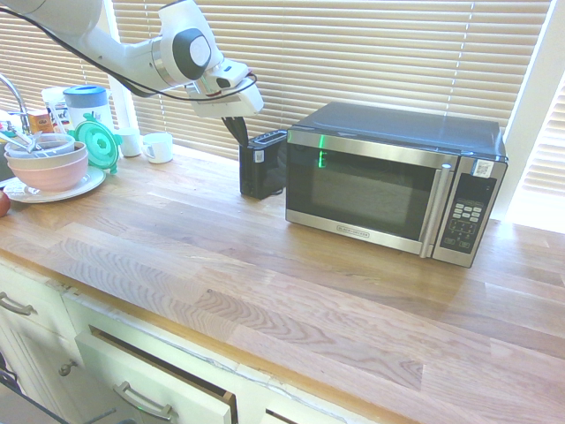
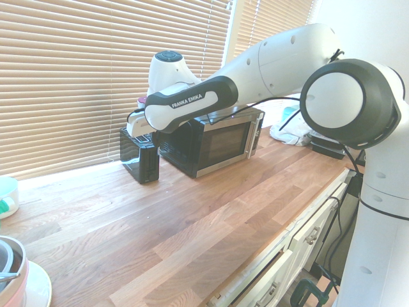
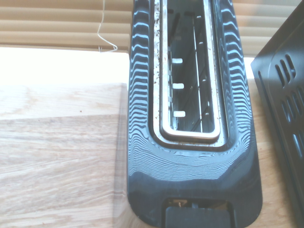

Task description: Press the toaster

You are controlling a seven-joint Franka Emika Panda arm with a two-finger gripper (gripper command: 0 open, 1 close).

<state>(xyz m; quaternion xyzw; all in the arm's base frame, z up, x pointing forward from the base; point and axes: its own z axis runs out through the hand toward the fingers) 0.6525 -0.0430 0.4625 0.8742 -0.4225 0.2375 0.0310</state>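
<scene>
We have the pincer (image 1: 242,142) pressed together, nothing between its tips, close by the top of the toaster (image 1: 263,165), which stands on the counter (image 1: 353,291) just beside the microwave (image 1: 388,181). If we come down off-line, we could miss the lever (image 3: 197,217) and poke the slot (image 3: 190,80); pushing off-centre might tip or slide the toaster.
</scene>
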